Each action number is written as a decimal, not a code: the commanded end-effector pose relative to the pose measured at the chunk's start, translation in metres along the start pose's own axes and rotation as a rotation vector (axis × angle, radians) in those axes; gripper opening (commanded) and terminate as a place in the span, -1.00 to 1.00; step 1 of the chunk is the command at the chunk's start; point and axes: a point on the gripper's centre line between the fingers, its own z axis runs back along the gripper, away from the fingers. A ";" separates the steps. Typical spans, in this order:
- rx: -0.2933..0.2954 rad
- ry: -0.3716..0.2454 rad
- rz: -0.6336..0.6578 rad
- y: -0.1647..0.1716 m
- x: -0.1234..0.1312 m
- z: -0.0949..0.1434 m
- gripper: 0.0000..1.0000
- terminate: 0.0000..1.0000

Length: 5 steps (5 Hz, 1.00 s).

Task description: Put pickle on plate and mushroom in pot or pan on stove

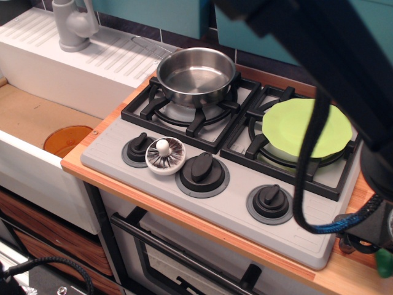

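Observation:
The pickle shows only as a small green tip at the right edge, on the wooden counter beside the stove. My gripper hangs right over it, its dark body hiding the rest; I cannot see the jaws. The lime-green plate lies on the right burner grate. The steel pot stands empty on the left burner. The white mushroom lies gills-up on the stove's front panel, between the left and middle knobs.
My arm and its black cable cross the right side, over the plate's edge. An orange bowl sits in the sink at left. A grey tap stands at the back left. Three black knobs line the stove front.

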 end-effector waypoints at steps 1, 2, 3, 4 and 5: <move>0.003 0.026 0.018 0.002 0.004 0.011 -1.00 -1.00; 0.005 0.043 0.029 0.000 0.003 0.017 -1.00 -1.00; 0.006 0.052 0.032 0.001 0.005 0.020 -1.00 -1.00; -0.005 0.070 0.027 0.003 0.010 0.027 -1.00 -1.00; -0.003 0.101 0.020 0.011 0.019 0.050 -1.00 -1.00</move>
